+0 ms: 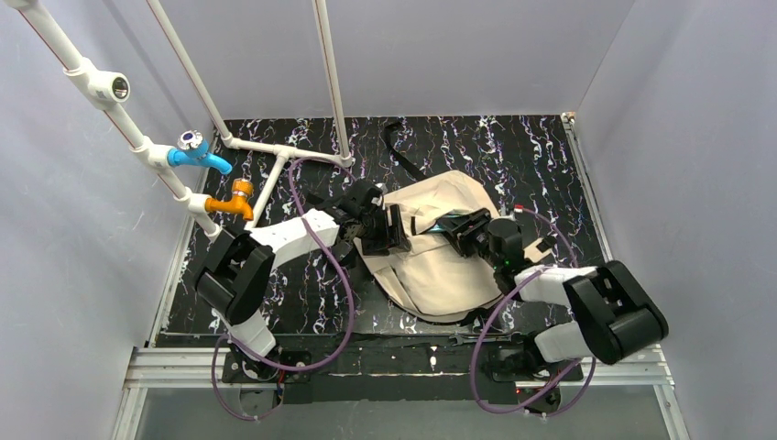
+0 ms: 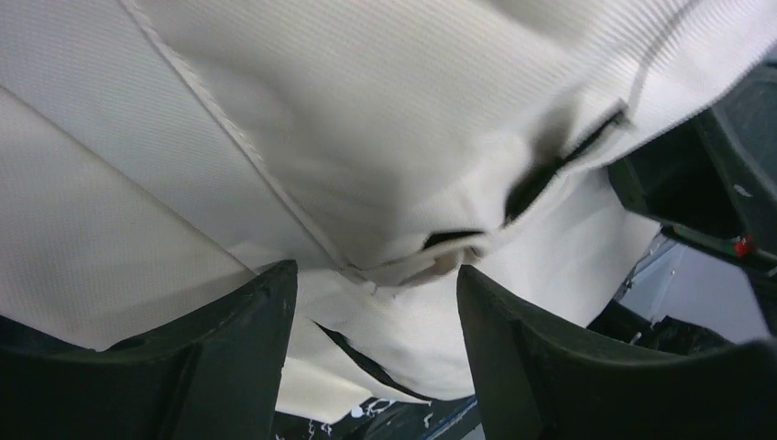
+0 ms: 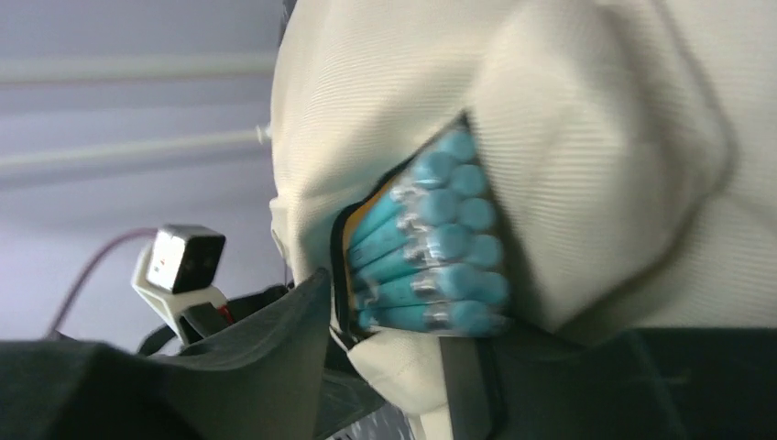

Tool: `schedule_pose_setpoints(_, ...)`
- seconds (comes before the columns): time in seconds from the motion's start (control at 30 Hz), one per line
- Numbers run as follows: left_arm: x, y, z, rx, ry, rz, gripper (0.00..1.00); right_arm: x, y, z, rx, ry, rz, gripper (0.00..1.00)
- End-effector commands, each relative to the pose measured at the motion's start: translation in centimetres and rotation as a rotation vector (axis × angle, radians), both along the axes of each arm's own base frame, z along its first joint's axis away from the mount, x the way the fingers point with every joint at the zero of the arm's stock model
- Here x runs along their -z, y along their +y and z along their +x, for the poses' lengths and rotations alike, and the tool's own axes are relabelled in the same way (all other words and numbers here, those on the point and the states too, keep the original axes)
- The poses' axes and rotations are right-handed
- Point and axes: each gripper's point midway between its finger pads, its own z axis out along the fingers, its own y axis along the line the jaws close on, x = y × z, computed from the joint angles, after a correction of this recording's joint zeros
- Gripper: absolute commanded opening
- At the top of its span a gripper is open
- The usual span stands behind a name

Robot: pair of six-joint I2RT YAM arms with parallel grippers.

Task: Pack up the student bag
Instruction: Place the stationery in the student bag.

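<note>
The beige student bag (image 1: 431, 261) lies flat in the middle of the black marbled table. A pack of teal pens (image 1: 449, 224) sits in its opening, and in the right wrist view the pack (image 3: 431, 238) is framed by beige fabric and the black zipper edge. My left gripper (image 1: 392, 229) is at the bag's left edge, its jaws apart with a fold of the bag's fabric (image 2: 385, 183) between them (image 2: 371, 275). My right gripper (image 1: 465, 235) is at the opening, just below the pack, its jaws apart at the near end of the pack (image 3: 399, 312).
A white pipe frame (image 1: 275, 151) with a blue tap (image 1: 197, 154) and an orange tap (image 1: 234, 200) stands at the back left. A black webbing strap (image 1: 400, 147) trails behind the bag. A small metal tool (image 1: 465, 338) lies at the near edge. Walls close in on three sides.
</note>
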Motion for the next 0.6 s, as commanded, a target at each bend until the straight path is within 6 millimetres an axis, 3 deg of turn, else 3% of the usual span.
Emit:
schedule_pose_setpoints(0.0,-5.1,-1.2,-2.0,0.19,-0.102,-0.043,0.65,2.2,-1.0,-3.6,-0.268,0.104,-0.212,0.64)
schedule_pose_setpoints(0.13,-7.2,-2.5,-3.5,0.323,-0.188,-0.01,0.68,1.1,-4.3,-4.1,-0.297,0.105,-0.247,0.71)
schedule_pose_setpoints(0.27,-8.9,-3.7,-2.5,0.388,-0.317,0.065,0.68,0.2,-6.7,-3.6,-0.312,0.118,-0.303,0.72)
schedule_pose_setpoints(0.57,-10.1,-5.5,5.6,0.497,-0.577,0.36,0.65,-1.2,-6.0,-2.1,-0.372,0.049,-0.257,0.56)
